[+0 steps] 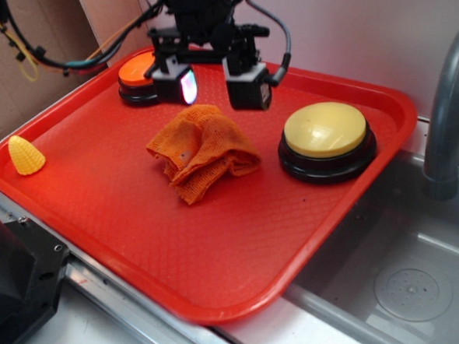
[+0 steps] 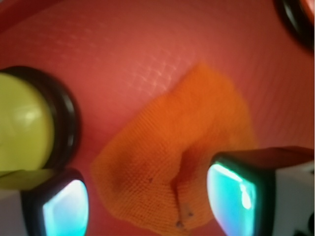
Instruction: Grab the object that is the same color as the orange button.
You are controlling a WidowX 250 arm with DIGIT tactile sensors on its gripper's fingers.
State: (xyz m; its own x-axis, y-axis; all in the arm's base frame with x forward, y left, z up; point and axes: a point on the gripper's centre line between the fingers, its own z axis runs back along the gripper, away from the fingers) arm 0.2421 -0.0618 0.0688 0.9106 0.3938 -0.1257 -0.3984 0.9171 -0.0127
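Note:
An orange terry-weave cloth rag [image 1: 202, 150] lies crumpled in the middle of the red tray [image 1: 122, 202]. My gripper [image 1: 218, 88] hangs just above its far edge, jaws wide open, empty. In the wrist view the rag [image 2: 172, 162] fills the space between and beyond the two glowing pads [image 2: 66, 209], which do not touch it. The orange button [image 1: 134, 72] sits at the tray's back left, partly hidden behind one of my fingers; only a sliver of its black base [image 2: 298, 19] shows in the wrist view.
A larger yellow-topped button [image 1: 326, 139] stands right of the rag, also in the wrist view [image 2: 24, 123]. A small yellow toy corn [image 1: 26, 155] sits by the tray's left rim. A sink basin [image 1: 400, 278] and grey faucet [image 1: 444, 120] lie to the right.

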